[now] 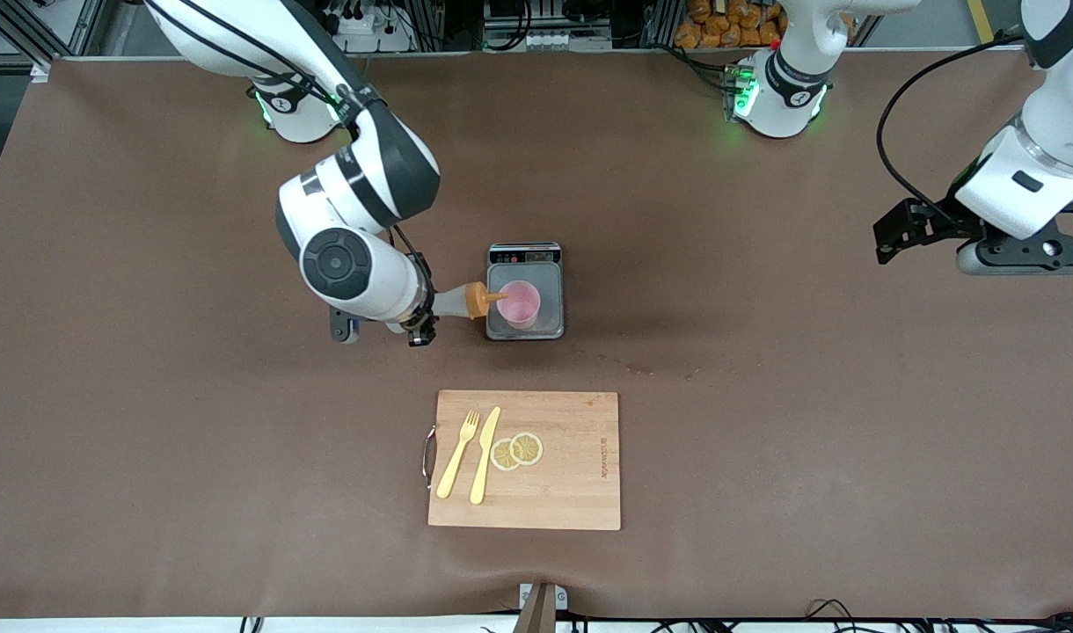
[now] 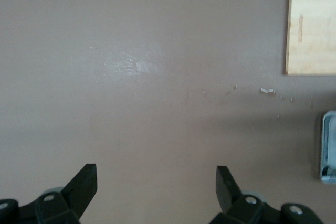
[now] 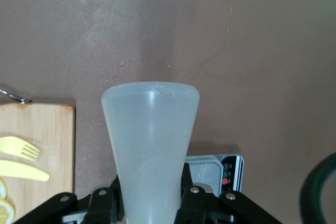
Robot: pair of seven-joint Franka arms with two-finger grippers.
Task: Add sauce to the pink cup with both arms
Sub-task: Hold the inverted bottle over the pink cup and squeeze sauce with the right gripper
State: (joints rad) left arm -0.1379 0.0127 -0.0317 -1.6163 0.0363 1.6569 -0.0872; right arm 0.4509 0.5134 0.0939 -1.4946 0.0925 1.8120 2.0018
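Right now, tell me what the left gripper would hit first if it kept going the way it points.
Probably just bare table. The open left gripper points down at brown surface, and nothing lies between its fingers.

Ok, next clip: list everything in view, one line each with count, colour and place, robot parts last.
scale: one, grey, mid-table.
cup: one, pink, on the scale.
bottle: one, whitish with orange cap, tipped sideways, nozzle over the cup.
board: one, wooden, nearer the front camera than the scale.
fork: one, yellow, on the board.
knife: one, yellow, beside the fork.
lemon slices: two, yellow, overlapping, on the board.
right gripper: black, shut on the bottle.
left gripper: black, open, waiting over bare table.
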